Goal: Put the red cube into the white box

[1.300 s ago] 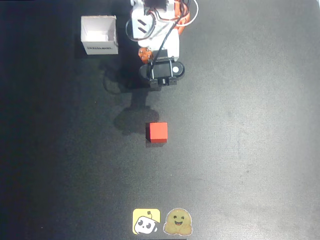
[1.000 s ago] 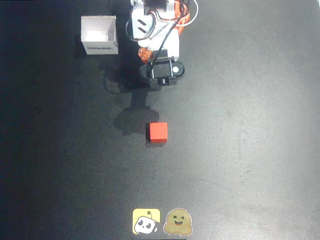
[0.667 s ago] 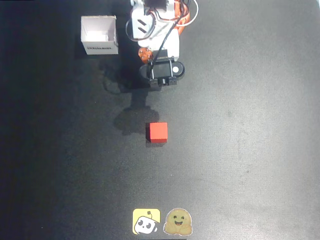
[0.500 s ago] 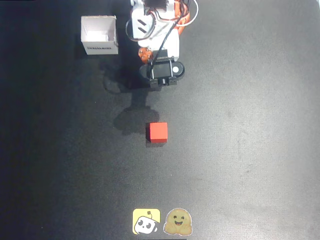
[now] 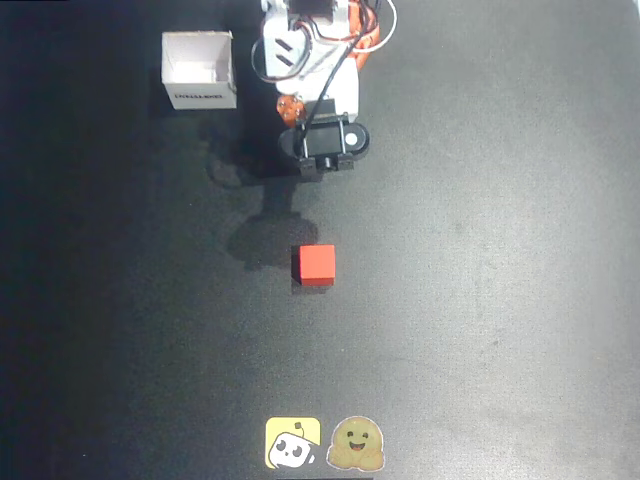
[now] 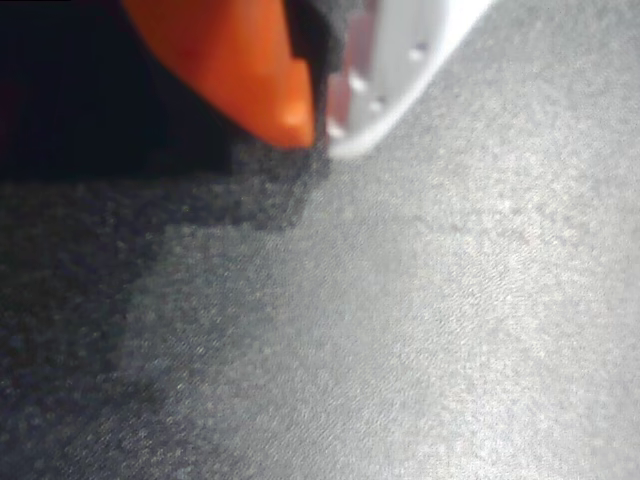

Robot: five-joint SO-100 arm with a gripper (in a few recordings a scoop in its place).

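In the wrist view the claw (image 6: 318, 125) shows an orange finger (image 6: 240, 60) and a white finger (image 6: 410, 60) with tips nearly touching, so it looks closed and empty over bare bench (image 6: 450, 330). From above, the red cube (image 5: 314, 264) sits alone mid-bench, well apart from the white box (image 5: 200, 70) at the far left. Risk: descending with fingers together would knock the cube aside rather than straddle it, or it may drop short of the box's narrow opening
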